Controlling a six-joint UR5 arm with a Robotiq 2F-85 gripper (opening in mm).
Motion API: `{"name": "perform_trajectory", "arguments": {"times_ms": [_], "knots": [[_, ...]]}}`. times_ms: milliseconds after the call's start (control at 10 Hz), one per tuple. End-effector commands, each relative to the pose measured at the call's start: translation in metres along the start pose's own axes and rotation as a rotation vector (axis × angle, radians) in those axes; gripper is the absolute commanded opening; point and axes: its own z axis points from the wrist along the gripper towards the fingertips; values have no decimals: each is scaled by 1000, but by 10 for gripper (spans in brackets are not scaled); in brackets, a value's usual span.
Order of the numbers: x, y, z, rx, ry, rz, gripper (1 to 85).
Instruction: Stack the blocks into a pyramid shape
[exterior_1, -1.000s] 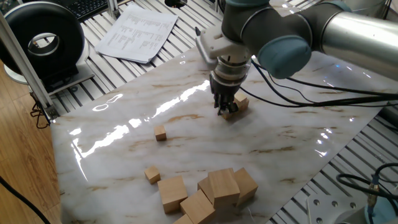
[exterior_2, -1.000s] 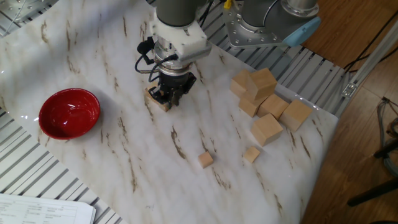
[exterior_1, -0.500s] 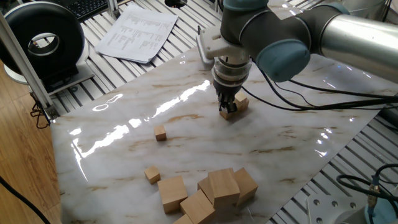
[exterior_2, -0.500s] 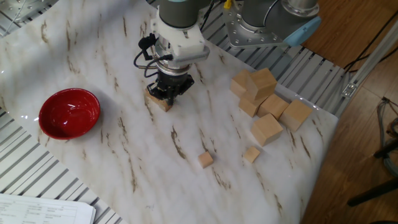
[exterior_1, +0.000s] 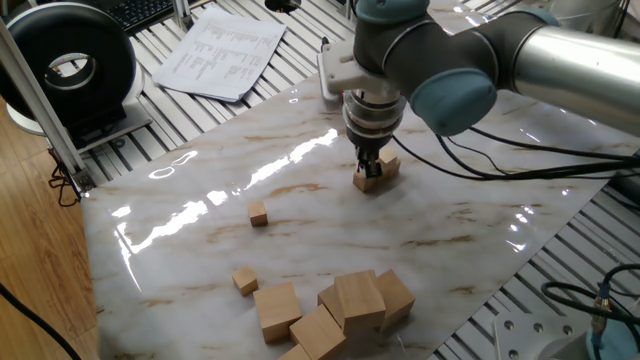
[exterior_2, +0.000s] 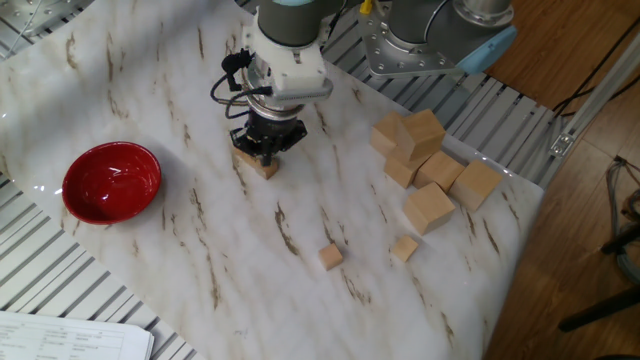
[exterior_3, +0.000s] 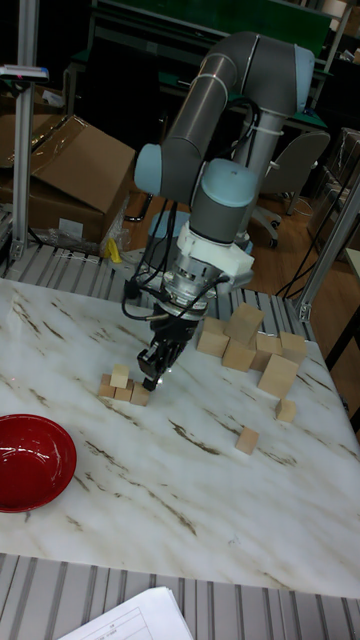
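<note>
Blocks of plain tan wood, small cubes, form a partial pile on the marble-patterned table: a short row on the surface with one cube set on top at its left end. In the tall fixed view, from the left: a glossy red bowl, round and shallow, then the pile, then the gripper just above the row's right end. Its dark fingers look close together; whether they grip a cube I cannot tell. Right of it two loose blocks lie apart on the table. Behind them sits a cluster of big cubes of the same pale wood. In one fixed view, printed papers lie beyond the table, text too small to read.
</note>
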Motion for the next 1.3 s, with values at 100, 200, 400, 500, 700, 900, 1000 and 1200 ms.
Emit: {"name": "perform_trajectory", "arguments": {"times_ms": [100,200,400,500,700,900,1000,1200], "knots": [[-37,9,-4,-47,-144,94,10],[-30,4,-3,-25,-118,68,10],[-33,8,-3,-40,-129,73,10],[-33,10,-3,-46,-129,74,10],[-38,21,-5,-91,-146,76,10],[-40,26,-6,-109,-153,89,10],[-43,30,-6,-125,-163,74,10],[-46,42,-9,-168,-182,-4,10]]}}
